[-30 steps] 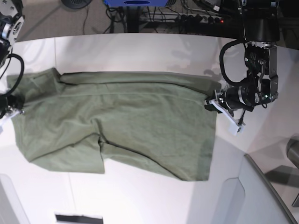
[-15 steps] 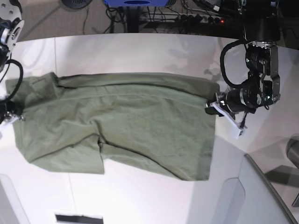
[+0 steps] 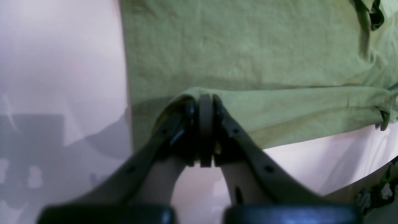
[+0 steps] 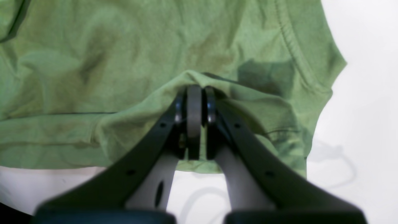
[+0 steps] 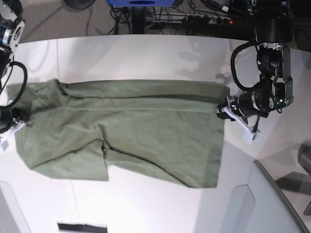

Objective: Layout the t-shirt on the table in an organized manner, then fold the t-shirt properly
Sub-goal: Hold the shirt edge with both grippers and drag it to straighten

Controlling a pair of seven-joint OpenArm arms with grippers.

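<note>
Cables [image 5: 146, 17] clutter the floor beyond the table [image 5: 146, 53]. Wrist views show both grippers [image 3: 205, 102] [image 4: 194, 93] clamped on shirt [image 5: 121, 131] folds at opposite edges.

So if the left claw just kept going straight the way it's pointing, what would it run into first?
More of the t-shirt: the left claw is already shut on a fold of it, and green cloth fills the view ahead. Depth is hard to judge.
</note>
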